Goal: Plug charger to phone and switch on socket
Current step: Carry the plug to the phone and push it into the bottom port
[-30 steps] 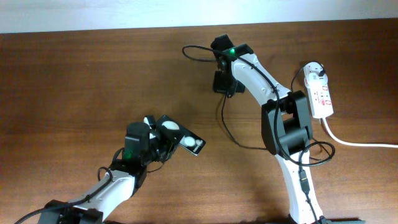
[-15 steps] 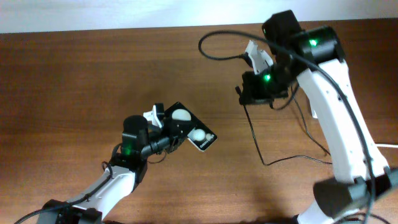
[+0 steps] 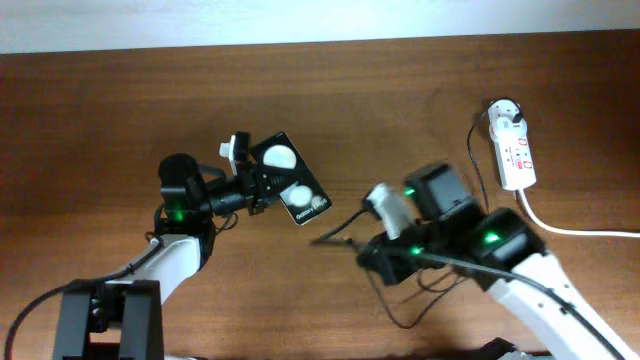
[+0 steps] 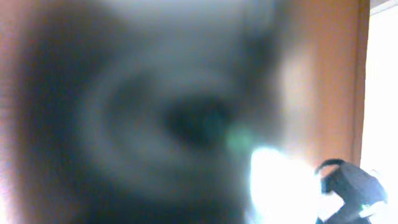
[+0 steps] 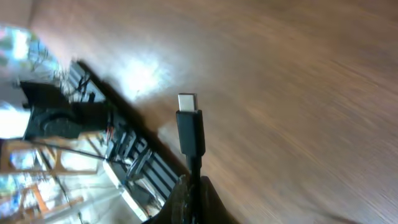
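Note:
The phone (image 3: 291, 178), a black slab with two white blobs, is held tilted above the table by my left gripper (image 3: 256, 187), which is shut on its left edge. In the left wrist view a dark blur fills most of the frame. My right gripper (image 3: 362, 238) is shut on the charger (image 3: 330, 238) just behind its small plug tip, which points left toward the phone, a short gap away. In the right wrist view the plug tip (image 5: 188, 121) sticks up out of my shut right gripper (image 5: 194, 190). The socket (image 3: 517, 155) lies at the right with a round white plug (image 3: 508, 114) in it.
A thick white cord (image 3: 575, 231) runs from the socket to the right edge. Slack black cable (image 3: 420, 300) loops under the right arm. The right arm (image 4: 349, 190) shows at the lower right of the left wrist view. A pale wall runs along the table's far edge.
The right arm has swung from the far side of the table down to the front middle, carrying the charger tip. The left gripper has lifted the phone higher.

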Available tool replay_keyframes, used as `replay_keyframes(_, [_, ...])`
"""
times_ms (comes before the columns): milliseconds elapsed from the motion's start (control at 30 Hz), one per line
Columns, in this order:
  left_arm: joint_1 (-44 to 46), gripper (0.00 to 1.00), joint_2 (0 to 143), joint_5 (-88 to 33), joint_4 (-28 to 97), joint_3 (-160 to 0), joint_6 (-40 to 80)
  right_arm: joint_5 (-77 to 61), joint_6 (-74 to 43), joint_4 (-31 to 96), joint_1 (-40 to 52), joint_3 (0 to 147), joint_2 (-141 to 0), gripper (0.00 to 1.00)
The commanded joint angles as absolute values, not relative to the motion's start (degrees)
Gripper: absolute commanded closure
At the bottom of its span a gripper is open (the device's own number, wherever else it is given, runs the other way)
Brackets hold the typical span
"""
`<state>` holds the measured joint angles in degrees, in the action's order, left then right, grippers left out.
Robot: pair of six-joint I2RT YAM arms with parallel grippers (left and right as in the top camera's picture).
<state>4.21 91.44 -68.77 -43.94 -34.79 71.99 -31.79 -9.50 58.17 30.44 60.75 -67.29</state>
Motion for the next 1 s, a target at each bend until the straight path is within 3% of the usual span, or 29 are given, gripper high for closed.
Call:
replay_keyframes(0, [4.3,1.00,91.4,-72.7,-44.6,-36.1,70.8,-20.7,-15.2,54.5,38.4,59.9,-69.3,0.96])
replay_keyframes(300, [3.6,1.00,91.4,-76.8,-44.6,-36.1,67.2,-20.8,-18.5,46.0,41.3,59.9,-75.4,0.96])
replay_keyframes(967, [3.6,1.00,91.4,-77.0,-44.5,-36.1,67.2,-23.5,-19.2,43.1,41.3,59.9,-75.4,0.96])
